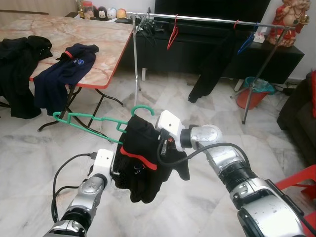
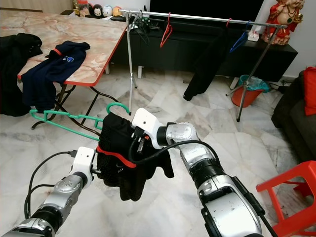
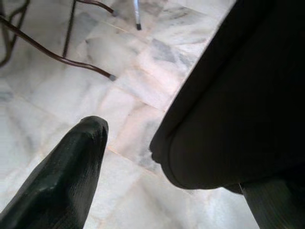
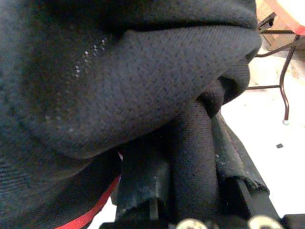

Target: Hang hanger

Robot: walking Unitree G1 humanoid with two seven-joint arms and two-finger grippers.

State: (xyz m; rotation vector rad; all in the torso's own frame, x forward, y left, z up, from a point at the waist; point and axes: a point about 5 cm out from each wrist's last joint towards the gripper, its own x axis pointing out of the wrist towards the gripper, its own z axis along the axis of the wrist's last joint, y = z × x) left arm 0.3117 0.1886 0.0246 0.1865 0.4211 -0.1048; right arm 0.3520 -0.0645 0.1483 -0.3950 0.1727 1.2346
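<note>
A green plastic hanger (image 1: 88,123) hangs in mid-air before me, its hook (image 1: 143,108) pointing up, with a black garment with a red stripe (image 1: 143,163) bunched over its right end. My right gripper (image 4: 190,157) is shut on a fold of this garment just below the hook. Lower down, my left gripper (image 3: 176,157) stands open at the garment's left edge; one finger (image 3: 62,181) is free over the floor and the cloth bulges against the other. The clothes rail (image 1: 207,19) stands well ahead, across the room.
On the rail hang a red hanger (image 1: 173,32), a blue hanger (image 1: 246,43) and a dark garment (image 1: 212,69). A folding table (image 1: 106,54) with dark clothes stands at the left. An orange bucket (image 1: 252,96) is by the rail's right leg; a red stool (image 1: 296,187) is near right.
</note>
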